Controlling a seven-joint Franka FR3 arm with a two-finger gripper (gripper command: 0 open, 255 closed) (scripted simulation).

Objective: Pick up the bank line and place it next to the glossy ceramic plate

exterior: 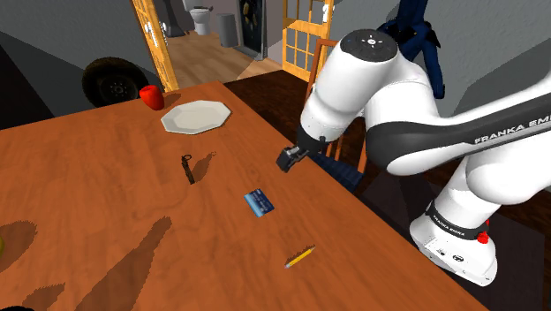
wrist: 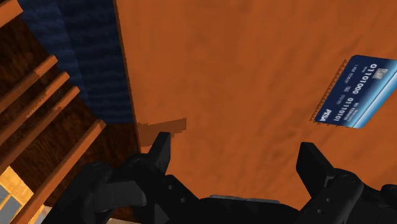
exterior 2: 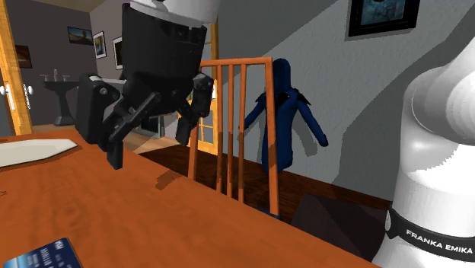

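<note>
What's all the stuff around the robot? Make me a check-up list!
Surface: brown wooden table, with shadows across it.
Job's things: blue bank card, probably the bank line, lying apart from the white plate.
Clutter: red apple beside the plate; small black looped thing; yellow pencil.
Gripper: gripper open, holding nothing, near the table's edge.
Cables: nothing seen.
Surroundings: wooden chair, blue coat, tyre.
</note>
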